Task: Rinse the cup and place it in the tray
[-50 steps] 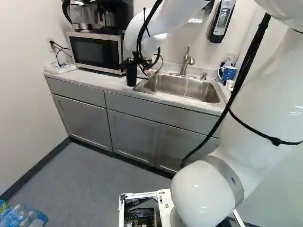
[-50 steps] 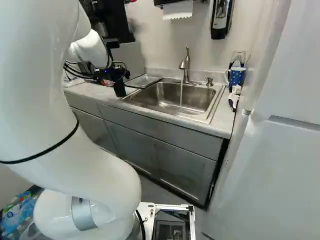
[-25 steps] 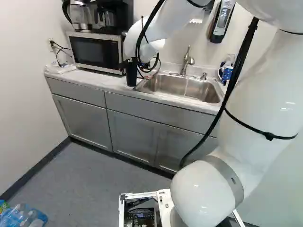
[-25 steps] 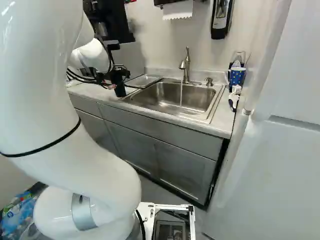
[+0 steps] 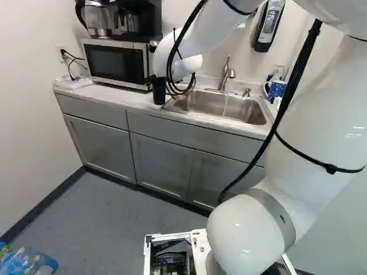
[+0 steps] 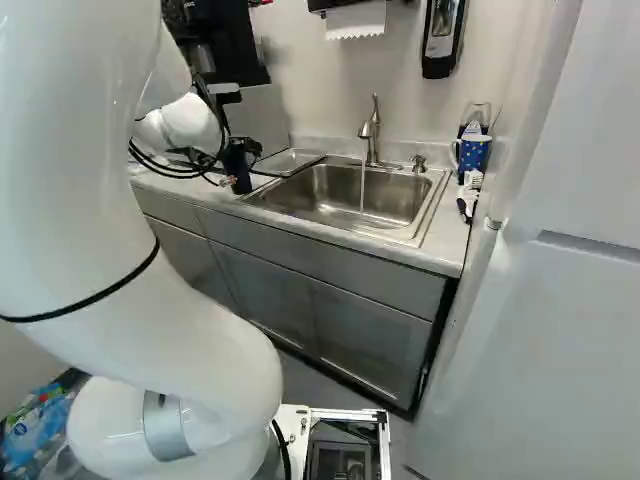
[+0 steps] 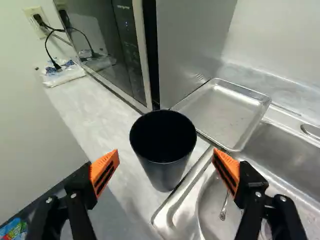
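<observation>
The black gripper [image 6: 238,150] is at the black cup [image 6: 241,181], at the left of the right base view. In the wrist view the gripper [image 7: 166,171] is open, with orange pads apart on two sides of the upright cup [image 7: 164,150]; gaps show on both sides. The cup stands on the counter by the sink's rim. Beyond it, against the wall, lies the shallow metal tray [image 7: 220,114]. Water [image 6: 362,188] runs from the faucet [image 6: 371,130] into the sink [image 6: 345,192].
A microwave [image 5: 114,62] with coffee makers [image 5: 98,22] on top stands left of the cup. A blue mug [image 6: 473,152] and a brush [image 6: 468,195] are right of the sink. The counter [image 7: 107,125] ends at its front edge beside the cup.
The arm's wrist has shifted and turned a little around the cup, its cable loops swinging along. The cup has kept its place on the counter, and the base has stayed put.
</observation>
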### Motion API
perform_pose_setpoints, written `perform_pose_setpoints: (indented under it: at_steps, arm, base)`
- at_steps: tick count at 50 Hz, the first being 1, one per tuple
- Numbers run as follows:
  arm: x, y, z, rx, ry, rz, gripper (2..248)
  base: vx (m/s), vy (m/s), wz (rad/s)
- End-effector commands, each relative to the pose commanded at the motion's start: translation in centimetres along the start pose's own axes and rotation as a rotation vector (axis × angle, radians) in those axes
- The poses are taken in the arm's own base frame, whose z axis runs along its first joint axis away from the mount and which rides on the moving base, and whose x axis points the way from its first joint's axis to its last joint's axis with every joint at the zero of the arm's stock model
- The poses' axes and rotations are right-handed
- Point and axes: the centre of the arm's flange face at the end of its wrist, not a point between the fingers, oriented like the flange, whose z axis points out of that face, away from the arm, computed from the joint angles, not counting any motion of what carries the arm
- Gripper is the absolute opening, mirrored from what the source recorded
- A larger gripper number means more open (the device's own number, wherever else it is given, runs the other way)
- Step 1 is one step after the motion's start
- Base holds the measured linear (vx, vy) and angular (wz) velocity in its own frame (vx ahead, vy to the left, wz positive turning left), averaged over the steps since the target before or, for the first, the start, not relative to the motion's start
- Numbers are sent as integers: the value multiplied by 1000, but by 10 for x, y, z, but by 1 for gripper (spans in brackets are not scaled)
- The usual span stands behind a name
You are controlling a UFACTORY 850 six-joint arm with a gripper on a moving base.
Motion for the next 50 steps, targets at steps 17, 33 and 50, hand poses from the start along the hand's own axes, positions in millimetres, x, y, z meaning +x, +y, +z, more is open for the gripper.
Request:
perform_pose_setpoints:
  at_steps: [17,33,50]
  arm:
    - [-9,-2,3,4,74,-2,247]
    - [-21,-6,-1,11,143,-4,247]
    - [-30,-8,1,14,218,-5,247]
  base:
    - [0,0,0]
    - [0,0,0]
    - [0,0,0]
